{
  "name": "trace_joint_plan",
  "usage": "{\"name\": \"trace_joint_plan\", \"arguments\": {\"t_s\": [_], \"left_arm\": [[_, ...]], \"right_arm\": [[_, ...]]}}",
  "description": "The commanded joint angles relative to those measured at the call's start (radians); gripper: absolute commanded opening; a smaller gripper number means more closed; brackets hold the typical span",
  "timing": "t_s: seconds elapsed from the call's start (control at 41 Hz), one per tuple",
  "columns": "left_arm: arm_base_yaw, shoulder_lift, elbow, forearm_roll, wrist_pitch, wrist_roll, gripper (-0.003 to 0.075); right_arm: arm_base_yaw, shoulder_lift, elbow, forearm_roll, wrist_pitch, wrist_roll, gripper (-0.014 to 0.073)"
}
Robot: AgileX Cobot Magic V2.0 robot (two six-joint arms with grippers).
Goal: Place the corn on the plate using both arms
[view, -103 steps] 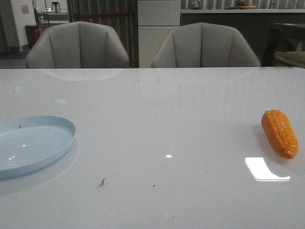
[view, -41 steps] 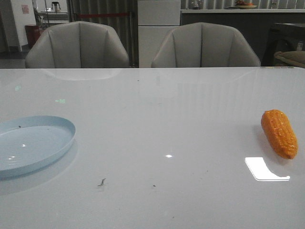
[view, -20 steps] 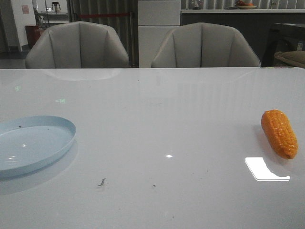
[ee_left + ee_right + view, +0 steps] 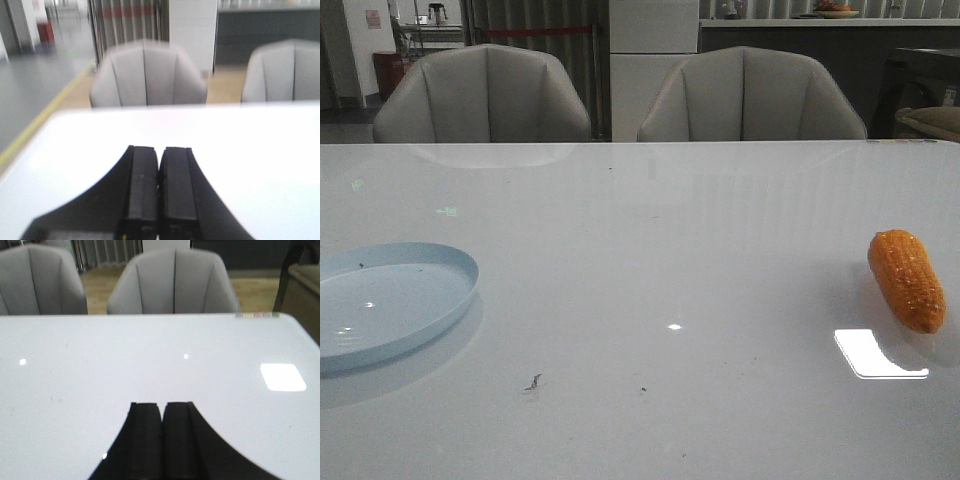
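Note:
The orange corn (image 4: 907, 279) lies on the white table (image 4: 660, 260) at the far right, its tapered end towards the front. The pale blue plate (image 4: 382, 304) sits at the left edge, with a few dark specks and nothing on it. Neither arm shows in the front view. In the left wrist view my left gripper (image 4: 159, 150) is shut and empty over bare table. In the right wrist view my right gripper (image 4: 162, 406) is shut and empty over bare table. Neither wrist view shows the corn or the plate.
Two grey chairs (image 4: 483, 95) (image 4: 750, 95) stand behind the table's far edge. A bright light reflection (image 4: 878, 354) lies on the table just in front of the corn. Small dark crumbs (image 4: 533, 382) lie near the front middle.

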Motion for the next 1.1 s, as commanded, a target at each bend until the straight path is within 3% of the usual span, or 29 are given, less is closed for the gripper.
{"name": "trace_joint_plan", "arguments": {"t_s": [0.0, 0.146, 0.317, 0.415, 0.585, 0.902, 1.073], "left_arm": [[0.001, 0.057, -0.035, -0.006, -0.033, -0.014, 0.009], [0.001, 0.096, -0.035, -0.006, -0.036, -0.014, 0.011], [0.001, 0.114, -0.035, -0.006, 0.025, -0.014, 0.0308], [0.001, 0.142, -0.031, -0.016, 0.019, -0.014, 0.0391], [0.001, 0.213, -0.048, -0.086, 0.081, -0.014, 0.0396], [0.043, 0.407, -0.35, -0.085, 0.482, -0.014, 0.0396], [0.044, 0.551, -0.477, -0.083, 0.607, -0.014, 0.0396]], "right_arm": [[0.0, 0.047, -0.034, -0.001, -0.032, 0.001, 0.0037], [0.0, 0.079, -0.034, -0.002, -0.006, 0.001, 0.0062], [0.0, 0.08, -0.033, -0.002, 0.013, 0.001, 0.0314], [0.0, 0.08, -0.033, -0.002, 0.02, 0.001, 0.0406], [0.0, 0.08, -0.033, -0.002, 0.024, 0.001, 0.0405], [0.0, 0.08, -0.033, -0.001, 0.057, 0.001, 0.0405], [0.0, 0.08, -0.033, -0.001, 0.058, 0.001, 0.0405]]}}
